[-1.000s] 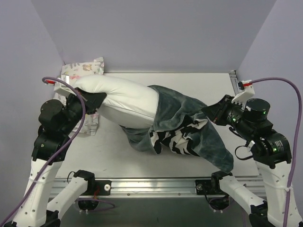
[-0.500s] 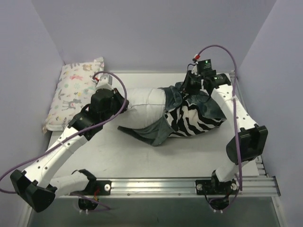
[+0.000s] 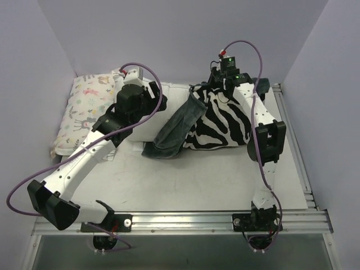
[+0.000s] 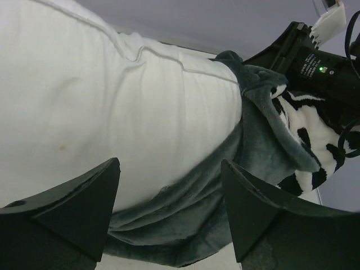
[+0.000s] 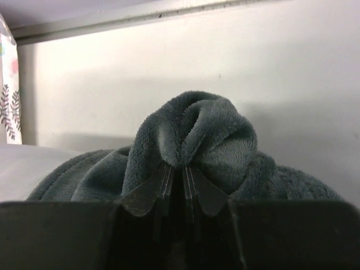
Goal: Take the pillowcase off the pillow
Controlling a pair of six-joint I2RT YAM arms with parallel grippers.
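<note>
Your left gripper (image 4: 169,171) at centre left, jaws wide beside the white pillow (image 4: 101,95), pillowcase (image 3: 219,121) zebra-side up at upper centre, one end over the pillow, your right gripper (image 5: 179,169) farthest back, jaws pinching its grey-green plush

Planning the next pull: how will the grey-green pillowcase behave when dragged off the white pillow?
Probably floppy: the pillowcase bunches into a soft fold in the shut right gripper, its flap drooping. Its plush pile likely clings to the pillow rather than slipping freely.
</note>
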